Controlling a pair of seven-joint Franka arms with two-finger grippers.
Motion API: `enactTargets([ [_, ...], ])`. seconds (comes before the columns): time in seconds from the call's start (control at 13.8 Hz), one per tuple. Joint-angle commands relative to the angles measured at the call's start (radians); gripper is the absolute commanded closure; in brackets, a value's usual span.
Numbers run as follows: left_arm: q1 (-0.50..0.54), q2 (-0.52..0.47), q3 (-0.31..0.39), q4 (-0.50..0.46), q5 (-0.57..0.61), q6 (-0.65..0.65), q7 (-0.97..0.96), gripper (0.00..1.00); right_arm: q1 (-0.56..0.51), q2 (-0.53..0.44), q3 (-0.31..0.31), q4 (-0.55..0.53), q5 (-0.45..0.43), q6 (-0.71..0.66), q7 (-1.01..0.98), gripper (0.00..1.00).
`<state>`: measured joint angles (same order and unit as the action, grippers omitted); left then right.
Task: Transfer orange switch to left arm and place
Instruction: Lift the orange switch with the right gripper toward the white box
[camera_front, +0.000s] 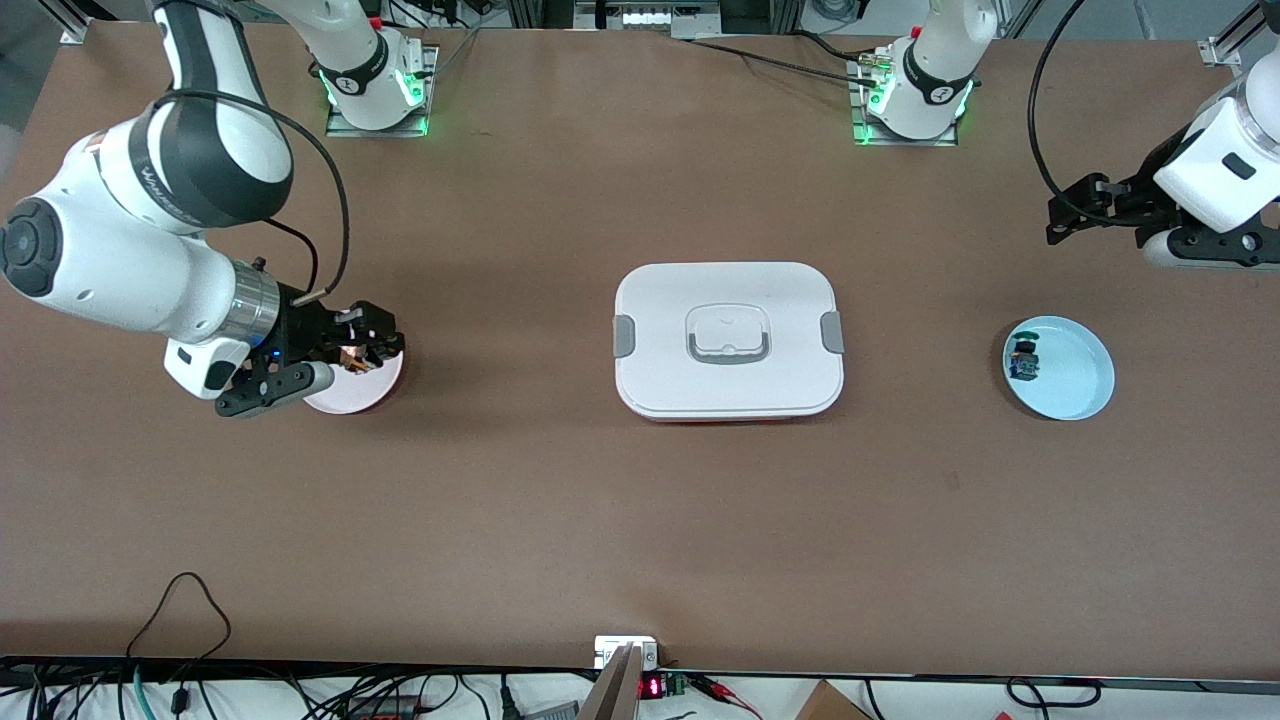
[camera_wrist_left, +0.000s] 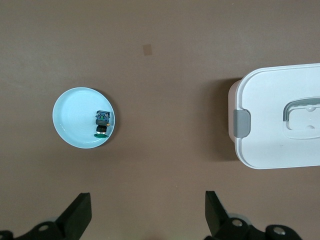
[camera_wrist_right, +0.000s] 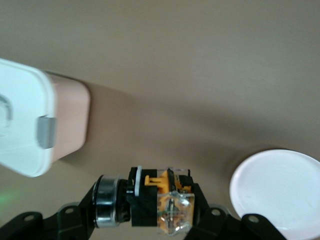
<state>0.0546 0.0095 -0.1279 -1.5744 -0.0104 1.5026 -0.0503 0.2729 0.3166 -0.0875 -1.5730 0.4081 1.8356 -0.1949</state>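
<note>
My right gripper (camera_front: 365, 345) is shut on the orange switch (camera_front: 352, 358) and holds it high above the pink plate (camera_front: 350, 396) at the right arm's end of the table. In the right wrist view the switch (camera_wrist_right: 160, 202) lies crosswise between the fingers, with its black body, orange parts, clear end and metal ring showing. The white box (camera_front: 728, 340) stands at the table's middle, between the two plates. My left gripper (camera_front: 1060, 220) is open and empty, up in the air over bare table near the left arm's end; its fingers (camera_wrist_left: 80, 215) stand wide apart.
A light blue plate (camera_front: 1075, 375) at the left arm's end holds a small switch with a green cap (camera_front: 1024, 360); both also show in the left wrist view, the plate (camera_wrist_left: 75, 125) and the switch (camera_wrist_left: 102, 122). Cables and electronics line the table's near edge.
</note>
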Motion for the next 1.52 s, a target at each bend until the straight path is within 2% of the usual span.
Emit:
enactTargets([
  [0.0,0.007,0.015,-0.001,0.030,-0.006,-0.013,0.017,0.00,-0.008,-0.019,0.009,0.039,0.046,-0.053,-0.099,1.00],
  [0.15,0.007,0.015,-0.002,0.030,-0.008,-0.024,0.017,0.00,-0.009,-0.031,0.041,0.041,0.049,-0.064,-0.191,1.00],
  [0.36,0.030,0.015,-0.001,0.028,-0.072,-0.062,0.023,0.00,-0.008,-0.042,0.086,0.041,0.055,-0.067,-0.366,1.00],
  [0.58,0.063,0.035,-0.001,0.027,-0.114,-0.103,0.023,0.00,-0.006,-0.042,0.091,0.039,0.191,-0.070,-0.547,1.00],
  [0.8,0.079,0.105,-0.001,0.028,-0.173,-0.203,0.023,0.00,0.000,-0.042,0.098,0.039,0.251,-0.131,-0.769,1.00],
  [0.94,0.102,0.118,-0.001,0.028,-0.235,-0.208,0.021,0.00,0.002,-0.041,0.111,0.036,0.354,-0.145,-0.872,1.00],
  [1.16,0.126,0.181,-0.001,0.046,-0.247,-0.206,0.043,0.00,0.025,-0.028,0.112,0.028,0.536,-0.135,-1.036,1.00],
  [1.45,0.182,0.227,-0.006,0.017,-0.526,-0.278,0.050,0.00,0.055,0.016,0.111,0.027,0.765,-0.116,-1.208,1.00],
])
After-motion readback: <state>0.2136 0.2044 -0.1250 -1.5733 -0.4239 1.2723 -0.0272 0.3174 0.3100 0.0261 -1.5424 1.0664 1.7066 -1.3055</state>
